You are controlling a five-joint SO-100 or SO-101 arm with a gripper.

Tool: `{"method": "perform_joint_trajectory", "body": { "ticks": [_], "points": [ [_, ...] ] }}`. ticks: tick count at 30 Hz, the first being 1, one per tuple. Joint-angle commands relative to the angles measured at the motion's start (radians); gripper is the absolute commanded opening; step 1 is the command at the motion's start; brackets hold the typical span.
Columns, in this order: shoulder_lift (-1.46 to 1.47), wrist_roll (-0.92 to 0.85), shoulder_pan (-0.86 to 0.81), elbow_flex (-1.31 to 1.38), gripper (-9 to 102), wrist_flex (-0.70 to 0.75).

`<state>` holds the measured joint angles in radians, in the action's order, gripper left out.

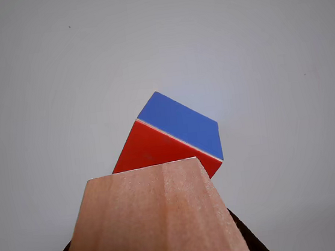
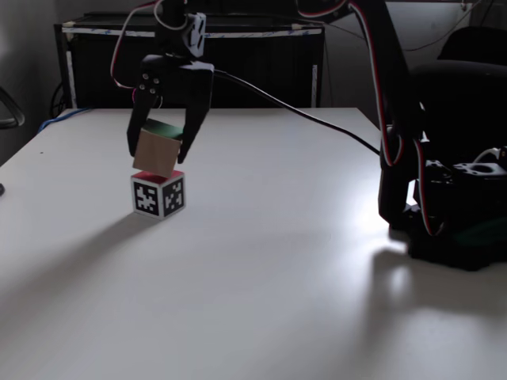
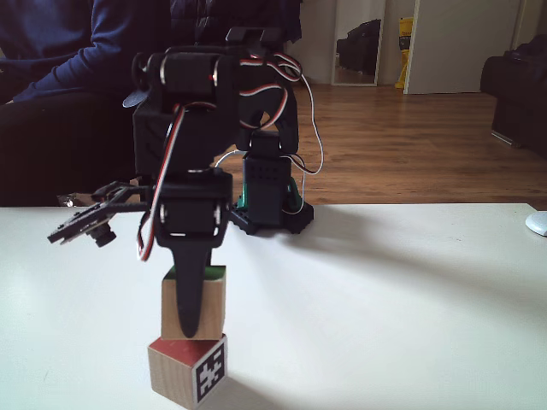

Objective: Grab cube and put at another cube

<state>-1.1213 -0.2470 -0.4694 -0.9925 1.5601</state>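
The hand (image 2: 163,155) is closed on the cube (image 2: 156,150), one finger (image 3: 193,290) running down its near face in a fixed view (image 3: 193,301). Wood sides show, with the green face on top. The cube hangs just above the other cube (image 2: 159,194), which sits on the white counter (image 2: 301,261) towards the near left in that fixed view. The lower cube has a red top and black-and-white marker patterns on its sides; in the other view it shows a red and a blue face (image 1: 174,134) beyond the held cube's wood face (image 1: 151,221).

In both fixed views the two cubes look to be touching or very nearly so; a thin gap cannot be ruled out. In a fixed view the held cube is tilted a little and turned relative to the one below (image 3: 188,367), so their edges do not line up.

This looks like the placing step: the carry is done and the cube is over its target. The next move calls for a small descent until the wood face sits flat on the red top, then a gentle release with the fingers spreading clear of both cubes. The tilt is the risk; released askew, the cube may rock or slide off, and the fingertips reach low enough to nudge the lower cube when lifting away.
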Motion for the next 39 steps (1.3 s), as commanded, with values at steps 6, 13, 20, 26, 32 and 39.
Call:
{"method": "perform_joint_trajectory", "body": {
  "ticks": [6,13,20,26,32,39],
  "points": [
    [-0.011,-0.015,-0.014,0.058,7,0.02],
    [-0.009,-0.026,-0.04,0.071,7,0.021],
    [0.026,-0.035,-0.046,0.101,7,0.037],
    [0.055,-0.035,-0.04,0.115,11,0.04],
    [0.066,-0.049,-0.028,0.132,18,0.058],
    [0.066,-0.058,-0.023,0.16,31,0.086]
  ]
}}
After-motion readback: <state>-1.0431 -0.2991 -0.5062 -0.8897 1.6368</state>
